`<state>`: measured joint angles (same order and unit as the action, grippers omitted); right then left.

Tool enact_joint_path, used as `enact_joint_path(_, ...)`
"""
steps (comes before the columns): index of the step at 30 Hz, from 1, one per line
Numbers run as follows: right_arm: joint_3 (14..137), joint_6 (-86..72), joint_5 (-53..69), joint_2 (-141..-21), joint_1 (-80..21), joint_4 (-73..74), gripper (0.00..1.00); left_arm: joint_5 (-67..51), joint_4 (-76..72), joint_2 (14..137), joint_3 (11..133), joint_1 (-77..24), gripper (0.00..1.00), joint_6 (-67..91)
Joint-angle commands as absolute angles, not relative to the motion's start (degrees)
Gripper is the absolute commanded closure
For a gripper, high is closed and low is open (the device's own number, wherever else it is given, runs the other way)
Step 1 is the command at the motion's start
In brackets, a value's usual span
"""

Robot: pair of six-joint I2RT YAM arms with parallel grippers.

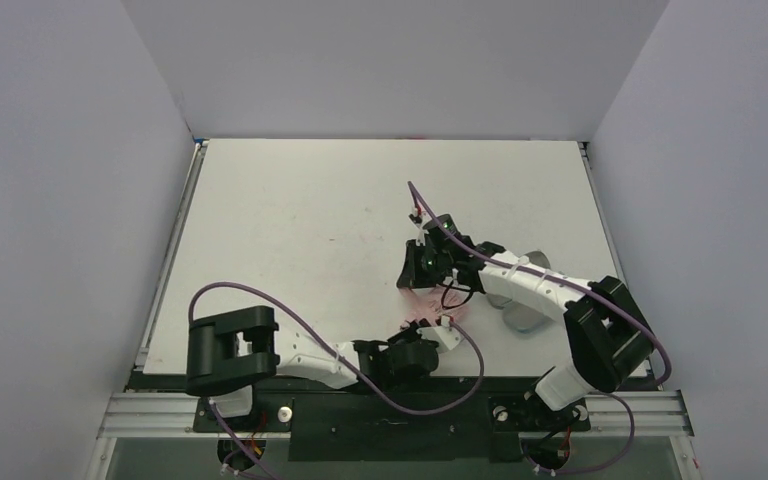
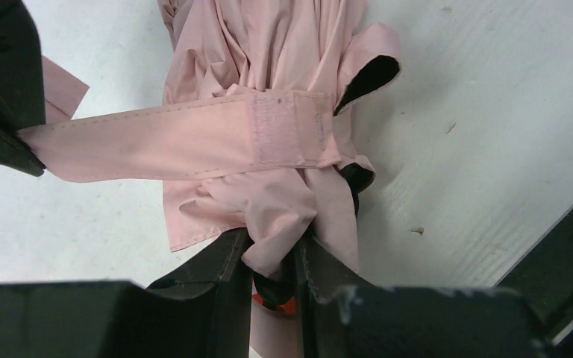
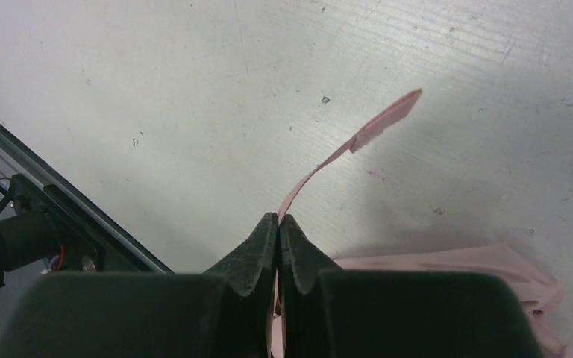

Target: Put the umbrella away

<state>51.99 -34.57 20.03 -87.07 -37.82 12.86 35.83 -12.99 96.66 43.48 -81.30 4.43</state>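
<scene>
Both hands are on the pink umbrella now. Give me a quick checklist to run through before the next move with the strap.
1. Grip one, left hand shut on the bunched fabric of the umbrella: ok.
2. Grip two, right hand shut on the strap, its tip poking out in front: ok.
3. Strap lying flat and untwisted across the umbrella: ok.
4. Strap closed on its fastener patch: not ok, the patch lies bare and the strap end is held out sideways.
5. Fabric tucked under the strap: not ok, a flap sticks out beside the patch.
6. How the far end of the umbrella lies: cannot tell, out of view.
</scene>
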Motion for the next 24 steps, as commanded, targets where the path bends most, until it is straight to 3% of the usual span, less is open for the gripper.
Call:
enact_joint_path(1,58.07,-33.71,19.56,-88.54,-36.81,12.10,1.00,41.90,-2.06,102.25,46.02,-86.23,1.00,1.49)
enact_joint_path(12,62.20,-34.68,14.72,-99.99,-34.26,12.61,1.00,56.15,-0.97,109.65,50.05,-92.27,1.00,-3.68)
enact_joint_path(16,56.91,-36.73,15.99,-104.90,-34.64,7.55,1.00,56.40,-1.51,110.11,49.52,-92.35,1.00,-3.50)
enact_joint_path(24,43.13,-41.05,17.01,-102.86,-36.15,-3.33,1.00,56.62,-0.10,110.96,49.98,-91.30,1.00,-0.70)
